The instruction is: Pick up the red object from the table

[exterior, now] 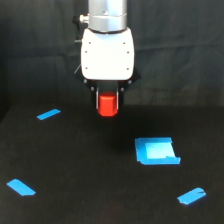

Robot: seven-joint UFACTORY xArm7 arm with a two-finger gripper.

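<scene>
Soft, low-res frame, edges smeared throughout. Scene dim overall; black table (75, 170) and dark backdrop swallow detail, no clear shadows readable on it. White gripper housing (107, 54) is brightest, near blown out, lit from the front. Blue tape strips (48, 114) and blue square patch (156, 150) oversaturated, fuzzy outlines.

The table (90, 170) is a flat, matte black surface. On it lies a blue square patch (157, 151), toward the exterior view's right. Three blue tape strips lie well apart from one another: one at the far left (48, 114), one at the near left (21, 187), one at the near right (191, 196).
</scene>
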